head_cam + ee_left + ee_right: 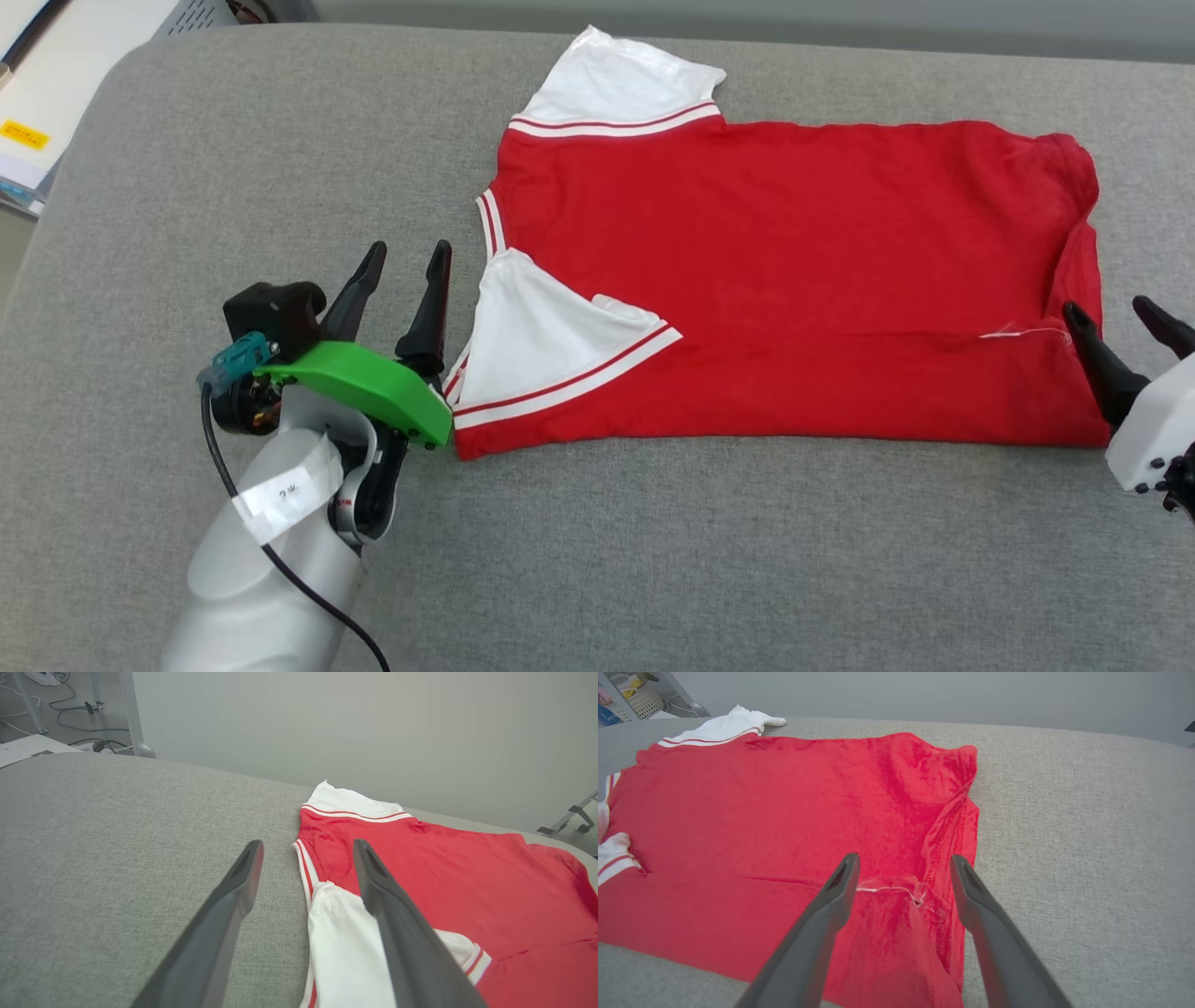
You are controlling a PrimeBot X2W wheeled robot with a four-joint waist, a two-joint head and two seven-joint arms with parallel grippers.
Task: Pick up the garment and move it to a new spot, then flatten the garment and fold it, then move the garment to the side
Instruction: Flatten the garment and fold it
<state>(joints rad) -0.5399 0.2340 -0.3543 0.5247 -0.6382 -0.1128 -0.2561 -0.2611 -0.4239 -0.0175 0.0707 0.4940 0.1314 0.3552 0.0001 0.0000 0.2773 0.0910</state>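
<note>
Red garment (775, 280) flat between left gripper (410, 250), right gripper (1111, 311), both jaws apart

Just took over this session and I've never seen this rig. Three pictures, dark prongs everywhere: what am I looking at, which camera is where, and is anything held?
These are a two-armed robot's cameras. The wide picture is from its head, looking down on a grey padded surface. On it lies the garment, a red shirt with white sleeves, spread fairly flat, its near sleeve folded onto the red body. The dark prongs are gripper fingers: the left gripper sits by the collar, the right gripper by the hem. The other two pictures come from a camera on each wrist, looking along that gripper's own two fingers, left toward the collar, right toward the hem. Both grippers are open; neither holds anything.
</note>
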